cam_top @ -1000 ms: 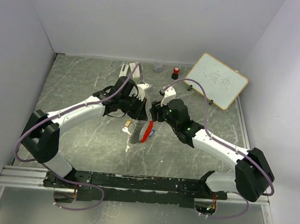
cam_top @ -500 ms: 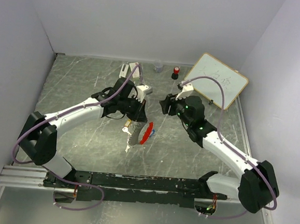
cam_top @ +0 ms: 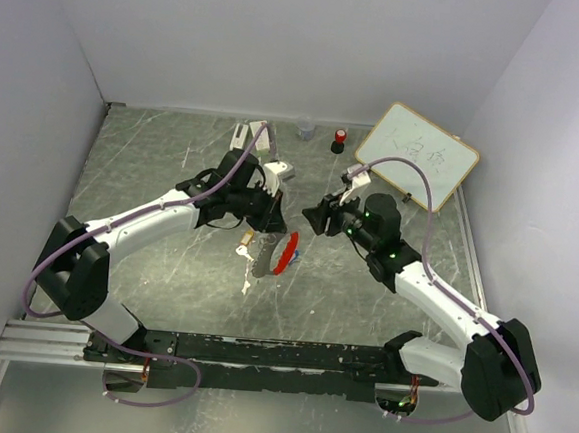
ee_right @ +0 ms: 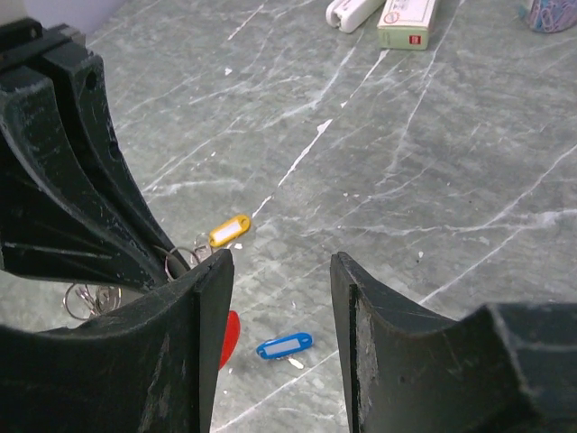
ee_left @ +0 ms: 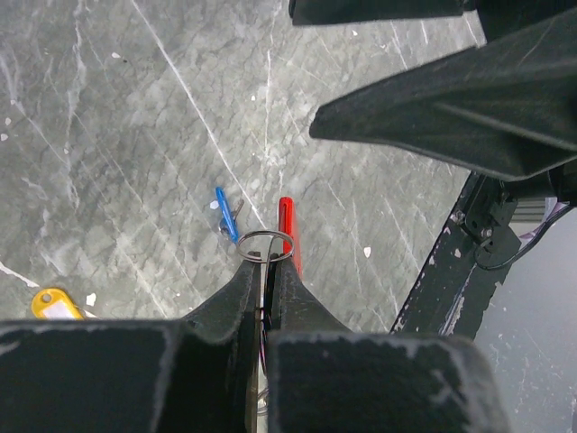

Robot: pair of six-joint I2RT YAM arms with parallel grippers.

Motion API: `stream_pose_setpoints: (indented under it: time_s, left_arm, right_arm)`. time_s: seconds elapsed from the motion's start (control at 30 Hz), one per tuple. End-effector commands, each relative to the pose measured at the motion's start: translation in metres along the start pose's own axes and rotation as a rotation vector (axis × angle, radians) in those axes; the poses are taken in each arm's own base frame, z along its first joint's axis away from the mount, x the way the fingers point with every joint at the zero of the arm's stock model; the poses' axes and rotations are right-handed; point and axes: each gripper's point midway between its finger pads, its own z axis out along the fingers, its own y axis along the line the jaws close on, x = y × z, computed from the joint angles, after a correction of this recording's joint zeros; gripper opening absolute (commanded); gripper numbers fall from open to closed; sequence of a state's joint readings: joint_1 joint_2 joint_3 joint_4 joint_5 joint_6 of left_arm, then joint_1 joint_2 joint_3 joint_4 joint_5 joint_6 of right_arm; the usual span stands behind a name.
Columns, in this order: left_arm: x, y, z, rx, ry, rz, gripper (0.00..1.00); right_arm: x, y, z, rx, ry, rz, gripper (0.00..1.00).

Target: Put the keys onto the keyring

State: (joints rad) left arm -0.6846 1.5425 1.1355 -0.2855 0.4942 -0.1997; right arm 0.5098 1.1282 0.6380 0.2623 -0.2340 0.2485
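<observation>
My left gripper (cam_top: 269,215) is shut on the keyring's thin grey wire loop (ee_left: 267,244), which sticks out past its tips. The long red tag (cam_top: 287,251) shows just under the loop (ee_left: 287,233). The blue tab (ee_left: 226,215) lies on the table beside it (ee_right: 284,345). My right gripper (cam_top: 315,219) is open and empty, just right of the left one, its fingers (ee_right: 206,302) spread above the blue tab. A small yellow piece with a white label (ee_right: 230,230) lies to the left (cam_top: 247,239). A silvery bunch (ee_right: 86,299) lies near it; I cannot tell keys from rings.
A whiteboard (cam_top: 418,154) leans at the back right. A red-capped black stamp (cam_top: 339,138), a small cup (cam_top: 305,130), a white stapler (ee_right: 356,11) and a small box (ee_right: 407,20) stand along the back wall. Walls close in on three sides.
My right gripper has drawn back to the right, away from the left gripper, and risen a little. My left gripper has stayed put, still shut on the loop.
</observation>
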Motion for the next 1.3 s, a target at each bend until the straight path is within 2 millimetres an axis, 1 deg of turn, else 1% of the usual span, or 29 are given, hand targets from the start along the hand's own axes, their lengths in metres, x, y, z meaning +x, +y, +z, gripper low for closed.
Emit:
stream_pose_setpoints:
  time_s: [0.0,0.07,0.43,0.53,0.6,0.63,0.7,0.8,0.93,1.0,1.1,1.2,1.27]
  left_arm:
    - [-0.018,-0.008,0.001,0.026,-0.062,0.021,0.07]
    - [-0.019,-0.006,0.000,0.017,-0.066,0.017,0.07]
    - [-0.013,-0.005,-0.006,0.004,-0.098,0.035,0.07]
    - [-0.013,0.005,-0.008,-0.058,-0.103,0.029,0.07]
    - [-0.016,0.016,-0.013,-0.134,-0.119,0.015,0.07]
    - [-0.019,0.021,-0.016,-0.167,-0.137,0.010,0.07]
    - [-0.026,0.028,-0.023,-0.201,-0.178,-0.007,0.07]
    - [-0.029,0.038,-0.031,-0.224,-0.200,-0.044,0.07]
    - [-0.023,0.052,-0.039,-0.265,-0.209,-0.093,0.07]
    - [-0.021,0.059,-0.045,-0.283,-0.233,-0.116,0.07]
    - [-0.017,0.071,-0.057,-0.317,-0.264,-0.156,0.07]
    - [-0.015,0.087,-0.073,-0.375,-0.312,-0.236,0.07]
    - [-0.015,0.095,-0.083,-0.391,-0.340,-0.261,0.07]
  right_arm:
    - [0.007,0.001,-0.006,-0.001,0.009,-0.017,0.48]
    - [0.010,-0.002,-0.007,0.015,0.015,-0.014,0.48]
    - [0.017,-0.005,-0.004,0.026,0.034,-0.005,0.47]
    - [0.022,-0.014,-0.002,0.077,0.056,0.013,0.47]
    - [0.032,-0.021,0.001,0.111,0.099,0.026,0.48]
    - [0.035,-0.021,0.002,0.115,0.120,0.031,0.48]
    - [0.048,-0.022,0.006,0.116,0.172,0.054,0.47]
    - [0.067,-0.016,0.009,0.101,0.230,0.076,0.46]
    - [0.088,0.001,0.010,0.082,0.291,0.064,0.47]
    - [0.097,0.006,0.011,0.088,0.315,0.049,0.48]
    - [0.106,0.016,0.018,0.062,0.340,0.027,0.49]
    - [0.110,0.026,0.027,0.031,0.350,0.015,0.49]
    - [0.115,0.024,0.034,0.054,0.369,0.002,0.49]
